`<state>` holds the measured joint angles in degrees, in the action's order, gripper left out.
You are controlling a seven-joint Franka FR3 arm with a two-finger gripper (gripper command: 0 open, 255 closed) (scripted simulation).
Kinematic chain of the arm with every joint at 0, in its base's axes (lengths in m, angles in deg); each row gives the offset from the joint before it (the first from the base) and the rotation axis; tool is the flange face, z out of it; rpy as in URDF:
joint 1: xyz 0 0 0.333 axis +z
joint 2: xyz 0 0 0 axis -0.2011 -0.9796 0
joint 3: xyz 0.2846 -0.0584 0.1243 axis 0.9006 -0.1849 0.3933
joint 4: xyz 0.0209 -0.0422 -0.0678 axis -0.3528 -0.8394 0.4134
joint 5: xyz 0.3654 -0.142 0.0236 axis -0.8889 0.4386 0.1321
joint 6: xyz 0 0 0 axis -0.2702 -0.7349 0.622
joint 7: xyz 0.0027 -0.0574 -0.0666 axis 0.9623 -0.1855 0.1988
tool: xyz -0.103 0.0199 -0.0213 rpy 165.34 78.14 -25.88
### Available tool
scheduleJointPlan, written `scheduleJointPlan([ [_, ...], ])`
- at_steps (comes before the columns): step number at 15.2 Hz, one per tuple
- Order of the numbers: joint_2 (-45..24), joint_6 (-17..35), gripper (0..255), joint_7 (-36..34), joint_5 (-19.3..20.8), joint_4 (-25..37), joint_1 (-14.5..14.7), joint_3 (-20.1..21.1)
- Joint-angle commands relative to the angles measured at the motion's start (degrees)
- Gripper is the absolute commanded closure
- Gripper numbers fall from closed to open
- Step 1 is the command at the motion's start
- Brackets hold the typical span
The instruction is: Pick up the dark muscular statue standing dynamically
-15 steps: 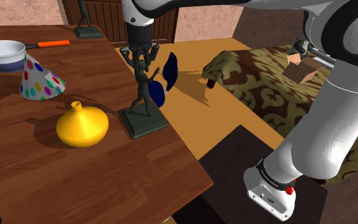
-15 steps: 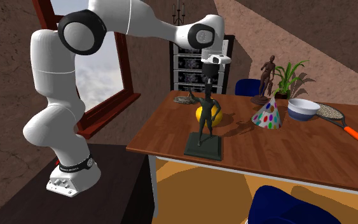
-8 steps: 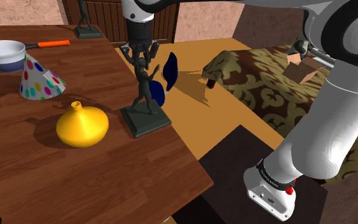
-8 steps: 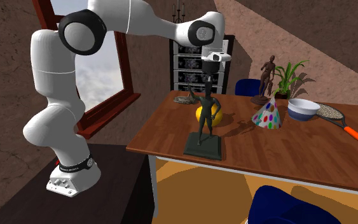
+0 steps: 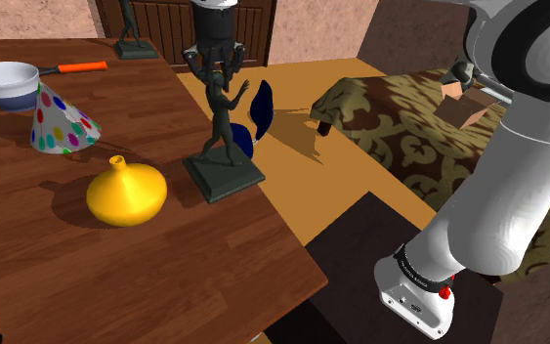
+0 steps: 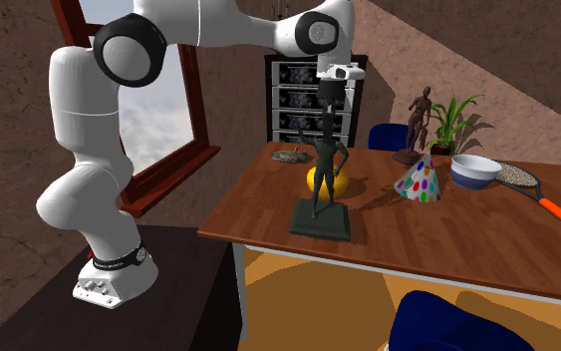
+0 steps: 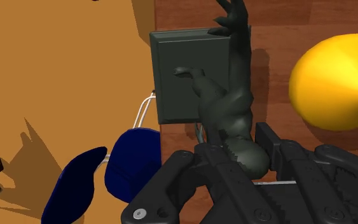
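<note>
The hand (image 5: 216, 66) is clamped on the head of the dark statue (image 5: 222, 132). In the wrist view both black fingers (image 7: 190, 167) press against the head from either side. The figure hangs straight below the hand (image 6: 328, 108), one arm raised beside the fingers. Its square base sits right at the edge of the wooden worktop (image 5: 116, 274) (whether the base touches the wood or is just clear of it cannot be told). A yellow vase (image 5: 126, 193) stands near the base on the shoulder view's left. Farther along that way is a spotted cone (image 5: 58, 122), well apart. Past the edge, down on the floor side, is a blue chair (image 7: 133, 165).
</note>
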<state>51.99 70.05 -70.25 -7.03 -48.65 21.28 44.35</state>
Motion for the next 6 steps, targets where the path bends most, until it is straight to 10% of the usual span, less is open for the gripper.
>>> scheduleJointPlan([
  [1, -0.1, -1.7, 255, 0.0, 0.0, 1.9, 0.1, 0.0],
  [6, -0.6, -4.4, 255, 0.1, 0.2, 5.1, 0.4, 0.1],
])
